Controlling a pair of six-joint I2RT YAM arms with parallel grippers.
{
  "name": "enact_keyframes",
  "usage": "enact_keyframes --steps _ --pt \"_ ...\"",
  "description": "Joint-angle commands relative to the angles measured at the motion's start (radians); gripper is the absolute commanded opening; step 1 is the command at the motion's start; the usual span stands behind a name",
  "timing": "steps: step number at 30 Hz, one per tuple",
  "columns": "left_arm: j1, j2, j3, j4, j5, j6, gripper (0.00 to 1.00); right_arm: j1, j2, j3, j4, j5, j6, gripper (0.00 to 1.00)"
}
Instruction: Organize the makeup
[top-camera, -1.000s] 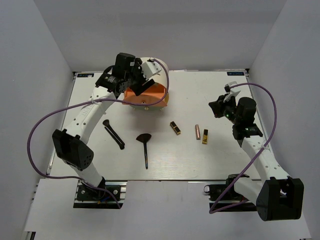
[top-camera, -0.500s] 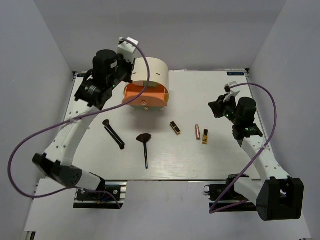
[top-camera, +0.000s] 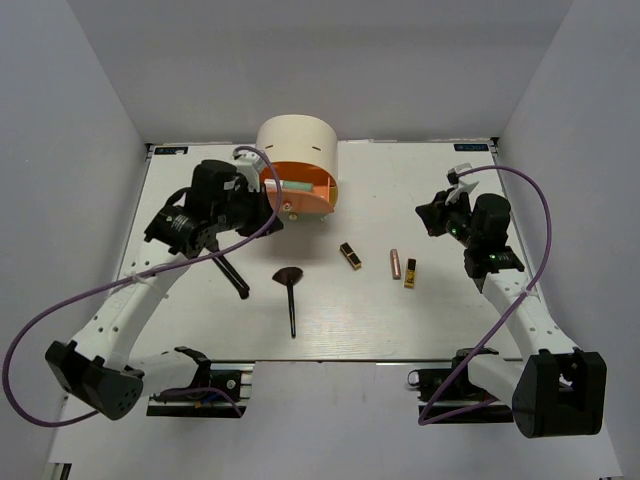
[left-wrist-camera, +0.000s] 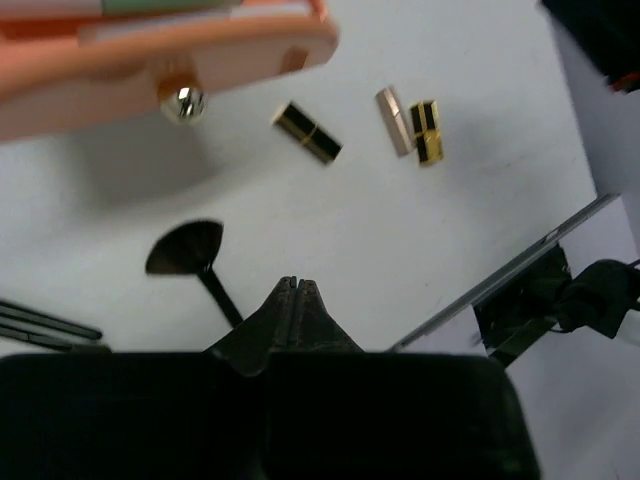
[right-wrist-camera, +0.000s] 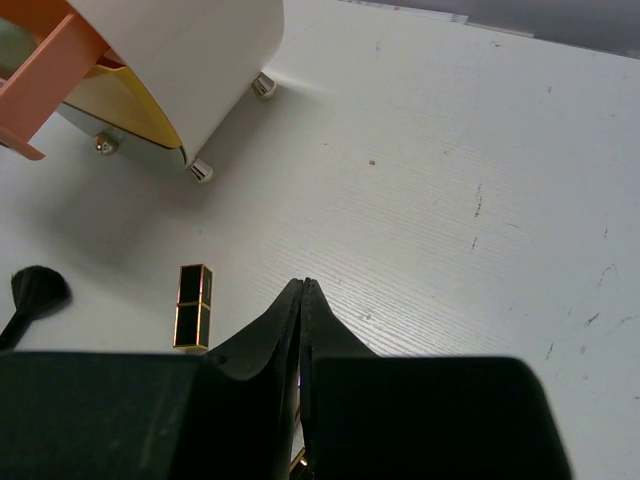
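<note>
White worktop (top-camera: 420, 320), left end effector (left-wrist-camera: 297, 285) pressed together, empty, near orange drawer (left-wrist-camera: 150, 65); risk of shoving fan brush (left-wrist-camera: 187, 248) if lowered shut.

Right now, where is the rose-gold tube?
Top view: the rose-gold tube lies right of centre, between the two lipsticks, close beside the right-hand one.

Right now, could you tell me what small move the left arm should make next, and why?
Probably open the left gripper and lower it toward the fan brush: its jaws are shut on nothing, the brush lies loose just ahead of them, and the orange drawer stands open.
</note>
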Motion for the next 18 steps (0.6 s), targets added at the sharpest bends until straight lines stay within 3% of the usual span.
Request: enact_keyframes --steps 1,6,11,18 --pt "-0.003 0.035 -0.007 -0.085 -0.024 -0.043 0.0 -0.006 -0.004 -0.008 0.049 -0.019 -0.008 0.04" --pt "-0.003 0.095 -0.033 -0.087 -0.162 -0.095 0.0 -0.007 -0.011 -0.008 0.037 -0.009 -0.017 0.05" --pt "-0.003 0.066 -0.12 0.059 -0.335 -0.18 0.0 -0.006 -0.008 -0.007 0.032 -0.008 -0.02 0.04" --pt "-0.012 0.074 -0.195 0.224 -0.452 -0.253 0.0 -0.001 0.008 0.006 0.041 -0.013 -0.023 0.05"
